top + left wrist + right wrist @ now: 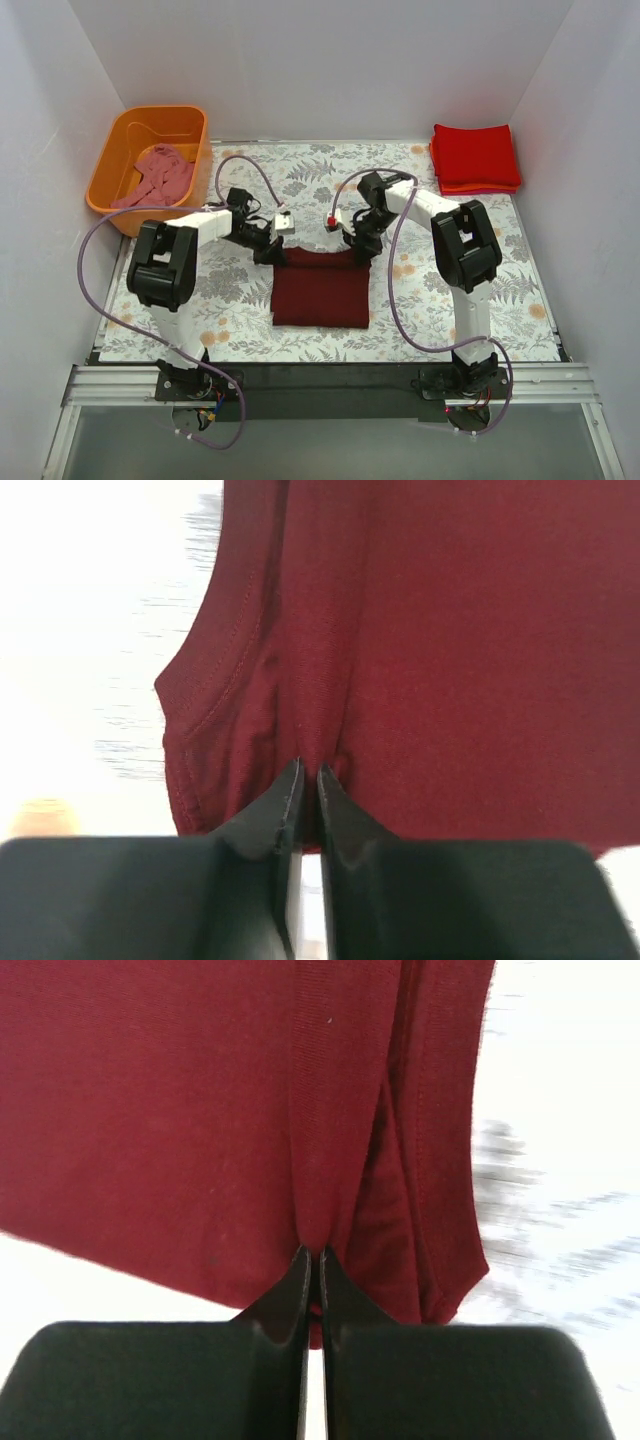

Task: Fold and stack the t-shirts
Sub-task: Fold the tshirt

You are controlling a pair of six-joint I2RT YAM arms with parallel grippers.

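Pinching the maroon t-shirt [321, 290]

It lies folded in the middle of the flowered mat [240, 300]. The left gripper [270, 254] and right gripper [359, 254] each squeeze one far corner tight. Red t-shirts [476, 157] sit stacked at the mat's far right corner.

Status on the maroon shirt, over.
Left claw and right claw shut on maroon t-shirt, far edge. Red stack, orange tub well aside.

An orange plastic tub [160, 122] is set at the far left corner of the floral-patterned table [520, 290], which is enclosed by white walls [300, 60] on the left, far and right sides.
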